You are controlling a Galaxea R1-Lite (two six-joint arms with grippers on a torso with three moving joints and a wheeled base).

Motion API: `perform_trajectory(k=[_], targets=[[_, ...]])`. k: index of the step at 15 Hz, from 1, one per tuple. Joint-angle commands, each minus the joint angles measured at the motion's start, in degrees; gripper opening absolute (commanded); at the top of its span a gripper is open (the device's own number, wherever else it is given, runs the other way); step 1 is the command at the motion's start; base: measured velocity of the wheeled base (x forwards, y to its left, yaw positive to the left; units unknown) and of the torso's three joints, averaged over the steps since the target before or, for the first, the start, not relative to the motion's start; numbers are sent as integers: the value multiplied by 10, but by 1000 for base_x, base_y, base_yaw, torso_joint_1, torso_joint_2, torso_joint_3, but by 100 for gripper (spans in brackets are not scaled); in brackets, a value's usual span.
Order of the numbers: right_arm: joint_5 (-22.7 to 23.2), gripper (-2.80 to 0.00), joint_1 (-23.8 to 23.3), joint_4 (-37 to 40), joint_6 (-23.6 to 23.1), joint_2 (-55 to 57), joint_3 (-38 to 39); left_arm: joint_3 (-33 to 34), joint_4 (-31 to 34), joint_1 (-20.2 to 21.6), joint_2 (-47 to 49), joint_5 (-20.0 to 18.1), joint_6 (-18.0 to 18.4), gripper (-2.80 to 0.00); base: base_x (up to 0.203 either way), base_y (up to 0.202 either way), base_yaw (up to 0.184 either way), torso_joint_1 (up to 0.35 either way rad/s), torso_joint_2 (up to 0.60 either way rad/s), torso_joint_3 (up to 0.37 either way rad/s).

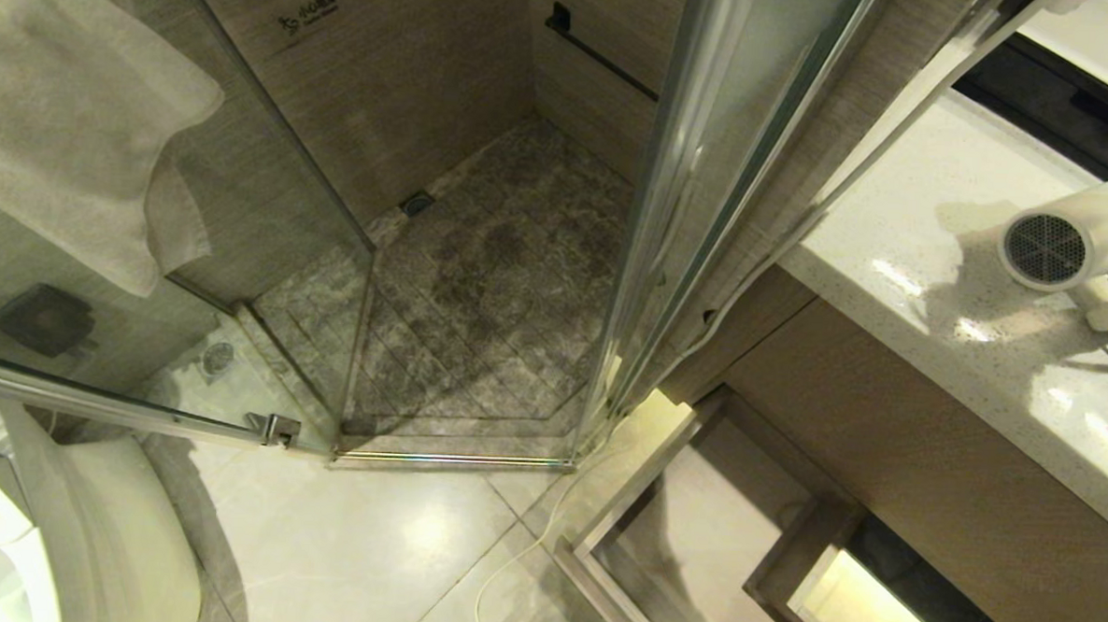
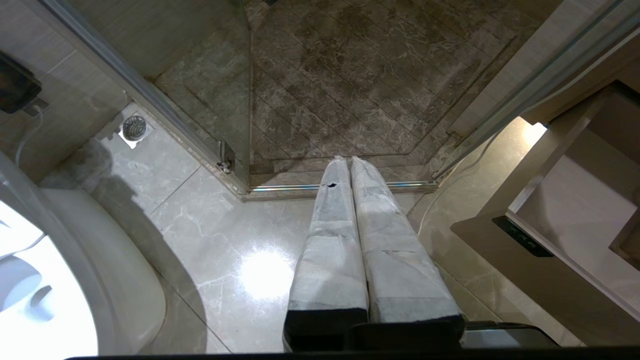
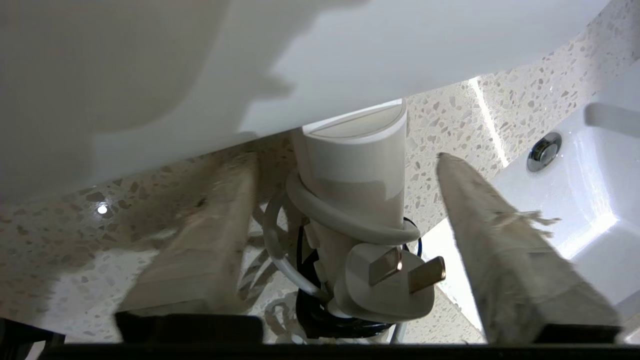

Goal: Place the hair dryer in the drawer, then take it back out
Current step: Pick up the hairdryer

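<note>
The white hair dryer [image 1: 1071,240] lies on the speckled counter [image 1: 930,262] at the far right, its round dark grille facing me. In the right wrist view its handle [image 3: 355,165] stands between the fingers of my right gripper [image 3: 346,158], which is open with a gap on each side. The white cord [image 3: 345,220] loops round the handle, and the plug [image 3: 390,285] rests against it. Below the counter the drawer [image 1: 640,488] is pulled out, and its pale inside shows nothing in it. My left gripper [image 2: 350,162] hangs shut and empty over the floor.
A glass shower door with a metal frame [image 1: 689,214] stands just left of the counter. A toilet [image 1: 86,534] sits at the lower left and a white towel [image 1: 58,112] hangs at the upper left. A white basin [image 3: 590,165] lies beside the right gripper.
</note>
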State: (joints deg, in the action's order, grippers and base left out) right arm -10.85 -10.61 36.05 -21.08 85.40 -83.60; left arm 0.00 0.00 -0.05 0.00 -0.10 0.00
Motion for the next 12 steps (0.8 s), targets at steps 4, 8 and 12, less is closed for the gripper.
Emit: perform_trajectory(k=[4,8,12], targets=[[1,-280,-3,-5,-2,-1,6,1,0,0,0,0,0,-280,0,0,0,0,0,0],[2,-280,-3,-5,-2,-29,8,1,0,0,0,0,0,-280,0,0,0,0,0,0],[4,-280,-2,6,-3,-70,12,1,0,0,0,0,0,-280,0,0,0,0,0,0]])
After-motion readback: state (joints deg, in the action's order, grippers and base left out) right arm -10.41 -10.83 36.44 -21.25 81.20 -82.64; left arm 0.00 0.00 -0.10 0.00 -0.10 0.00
